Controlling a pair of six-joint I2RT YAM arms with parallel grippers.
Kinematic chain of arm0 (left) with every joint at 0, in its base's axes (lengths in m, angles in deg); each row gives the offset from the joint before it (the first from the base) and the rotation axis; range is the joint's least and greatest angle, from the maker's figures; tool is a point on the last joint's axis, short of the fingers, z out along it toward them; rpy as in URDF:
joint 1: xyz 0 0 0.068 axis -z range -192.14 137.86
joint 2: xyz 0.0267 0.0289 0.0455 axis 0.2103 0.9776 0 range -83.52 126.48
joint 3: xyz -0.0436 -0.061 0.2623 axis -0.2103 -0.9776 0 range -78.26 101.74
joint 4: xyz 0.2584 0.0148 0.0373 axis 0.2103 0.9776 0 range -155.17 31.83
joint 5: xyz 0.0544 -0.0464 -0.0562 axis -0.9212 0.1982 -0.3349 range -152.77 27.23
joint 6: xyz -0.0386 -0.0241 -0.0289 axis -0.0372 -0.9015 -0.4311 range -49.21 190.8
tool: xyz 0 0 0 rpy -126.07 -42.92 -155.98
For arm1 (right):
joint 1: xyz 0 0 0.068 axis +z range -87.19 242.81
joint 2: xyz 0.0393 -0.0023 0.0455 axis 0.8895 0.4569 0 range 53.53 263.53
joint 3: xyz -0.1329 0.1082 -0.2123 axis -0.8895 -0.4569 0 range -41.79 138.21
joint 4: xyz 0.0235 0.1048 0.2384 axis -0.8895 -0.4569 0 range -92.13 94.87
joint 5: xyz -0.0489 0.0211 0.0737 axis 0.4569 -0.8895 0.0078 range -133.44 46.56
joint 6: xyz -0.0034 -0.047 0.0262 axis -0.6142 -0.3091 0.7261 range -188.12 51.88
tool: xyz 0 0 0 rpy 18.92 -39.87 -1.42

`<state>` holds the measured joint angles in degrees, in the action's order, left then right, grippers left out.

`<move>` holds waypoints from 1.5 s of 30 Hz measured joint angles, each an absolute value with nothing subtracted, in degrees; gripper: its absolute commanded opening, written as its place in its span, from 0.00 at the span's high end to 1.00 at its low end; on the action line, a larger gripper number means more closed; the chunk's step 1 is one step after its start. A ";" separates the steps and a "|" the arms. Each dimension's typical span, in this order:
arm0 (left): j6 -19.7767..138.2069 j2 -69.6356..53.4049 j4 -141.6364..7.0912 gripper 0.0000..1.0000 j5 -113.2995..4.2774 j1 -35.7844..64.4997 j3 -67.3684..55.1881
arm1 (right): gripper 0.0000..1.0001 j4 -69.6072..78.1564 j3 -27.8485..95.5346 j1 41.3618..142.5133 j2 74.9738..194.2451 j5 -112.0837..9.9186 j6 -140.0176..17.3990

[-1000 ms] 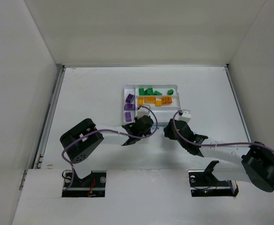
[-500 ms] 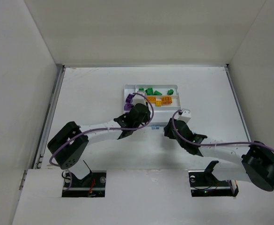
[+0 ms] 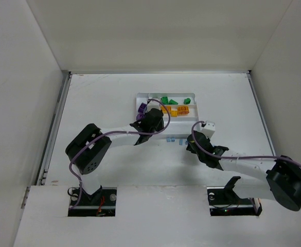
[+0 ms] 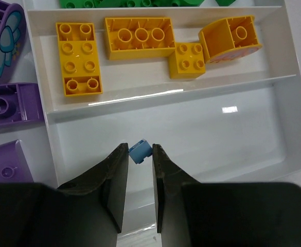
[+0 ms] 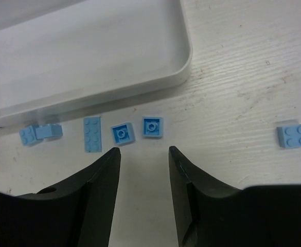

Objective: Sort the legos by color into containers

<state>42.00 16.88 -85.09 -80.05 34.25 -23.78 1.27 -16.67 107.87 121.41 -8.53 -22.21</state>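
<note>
The job looks well along: the tray has green legos in its far section, 4 yellow-orange legos in the middle section and purple legos in the narrow side section; the near long section is bare; the left fingers are clenched on 1 tiny light-blue brick, held over that bare section near its left end. Left to do: at least 5 more light-blue pieces lie on the surface just beside the tray's near rim, 1 of them well apart from the others; the right fingers stand apart above them, grasping nothing. No brand or lettering can be read; 1 purple lego carries a light-blue printed figure; a curved yellow-orange one carries a pinkish print, too partly seen to make out.
</note>
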 measured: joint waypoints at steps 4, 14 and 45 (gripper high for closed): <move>41.98 17.01 -85.16 0.77 -79.90 34.38 -23.78 | 0.48 -0.74 -14.02 107.45 124.05 -8.22 -21.73; 41.74 16.92 -86.51 0.61 -79.88 33.81 -26.97 | 0.48 -1.15 -9.91 107.45 130.34 -9.09 -21.14; 39.79 7.87 -102.27 0.61 -79.00 34.64 -39.52 | 0.72 -0.65 -0.34 106.08 129.86 -13.25 -24.53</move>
